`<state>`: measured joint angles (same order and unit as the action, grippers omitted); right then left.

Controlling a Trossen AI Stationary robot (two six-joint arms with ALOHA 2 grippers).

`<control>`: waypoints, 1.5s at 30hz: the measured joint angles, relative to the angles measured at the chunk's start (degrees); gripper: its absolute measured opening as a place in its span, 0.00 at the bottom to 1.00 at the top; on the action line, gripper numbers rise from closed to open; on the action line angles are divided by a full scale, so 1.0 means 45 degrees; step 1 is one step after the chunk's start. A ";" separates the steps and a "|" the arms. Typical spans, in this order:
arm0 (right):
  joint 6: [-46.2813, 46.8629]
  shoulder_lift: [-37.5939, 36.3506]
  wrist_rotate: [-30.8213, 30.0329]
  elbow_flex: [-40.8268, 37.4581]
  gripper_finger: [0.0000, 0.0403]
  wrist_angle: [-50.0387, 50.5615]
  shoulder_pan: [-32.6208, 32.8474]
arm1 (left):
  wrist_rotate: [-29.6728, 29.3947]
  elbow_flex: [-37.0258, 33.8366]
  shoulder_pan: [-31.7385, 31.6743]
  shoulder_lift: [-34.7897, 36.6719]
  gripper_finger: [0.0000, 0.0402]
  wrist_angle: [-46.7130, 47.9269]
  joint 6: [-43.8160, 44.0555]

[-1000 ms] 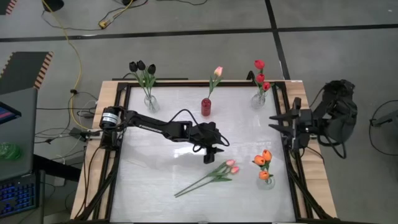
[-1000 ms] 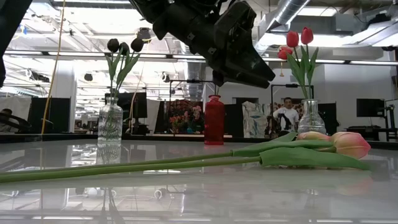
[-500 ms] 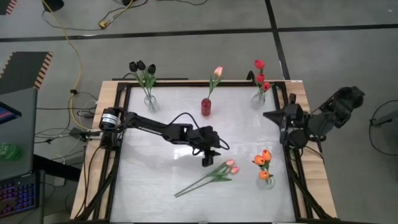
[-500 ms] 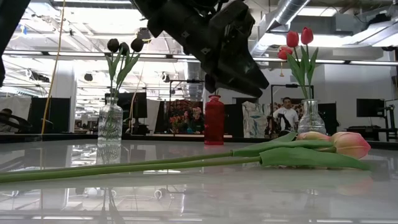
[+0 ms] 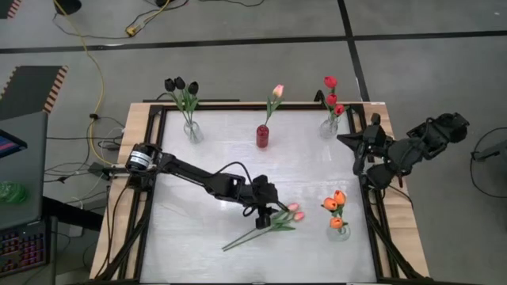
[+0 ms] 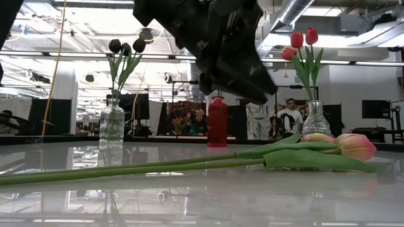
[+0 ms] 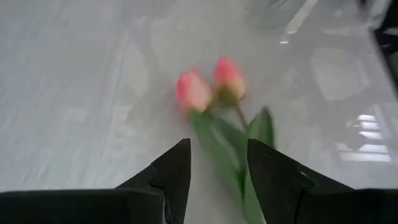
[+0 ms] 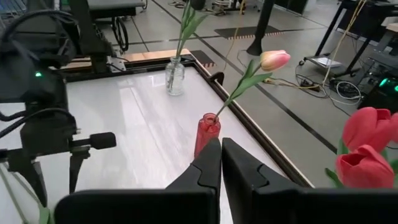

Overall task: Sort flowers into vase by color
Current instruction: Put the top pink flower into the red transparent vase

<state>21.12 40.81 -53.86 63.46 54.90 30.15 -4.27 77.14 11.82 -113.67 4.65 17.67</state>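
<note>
Two pink tulips (image 5: 289, 212) lie loose on the white worktop (image 5: 198, 174), right of centre and low in the high view, their long green stems trailing toward the lower left. They are the only flowers not yet in a vase, so they look like the step in hand. The left gripper (image 5: 269, 218) is stretched across the worktop and hangs right over their stems, just behind the heads. In the left wrist view its fingers (image 7: 177, 171) stand apart with the leafy stems (image 7: 233, 155) showing in the gap between them, holding nothing; that pose fits a grasp on the stem rather than on the soft heads.

The rest is sorted by colour along the upper edge of the high view: black tulips (image 5: 181, 85) in a clear vase at upper left, one pink tulip (image 5: 277, 92) in the red vase (image 5: 262, 136) at centre, red tulips (image 5: 331, 99) in a clear vase at upper right. Orange tulips (image 5: 336, 207) stand in another clear vase at lower right, just beside the loose pair. The red vase, already holding pink, is probably where the pair belongs.

The right gripper (image 5: 348, 142) waits at the right edge of the worktop, out of the way, fingers (image 8: 208, 165) pressed together and empty.
</note>
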 joint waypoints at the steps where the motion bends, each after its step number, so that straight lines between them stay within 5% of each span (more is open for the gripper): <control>1: 0.0180 -0.0003 -0.0001 0.0000 0.10 0.0016 0.0000 | -0.0208 0.0000 0.0084 0.0000 0.36 0.0150 0.0138; 16: 0.0639 0.0005 0.0007 0.0000 0.09 0.0313 0.0000 | -0.0665 -0.0029 0.0986 -0.0226 0.36 0.1530 0.1248; 45: 0.0666 -0.0003 0.0261 0.0000 0.09 0.0337 0.0005 | 0.0241 -0.0015 0.0924 -0.1937 0.36 -0.0576 0.1607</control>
<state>24.12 40.80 -52.69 63.46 56.42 30.17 -3.19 77.08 15.98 -122.38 2.06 24.91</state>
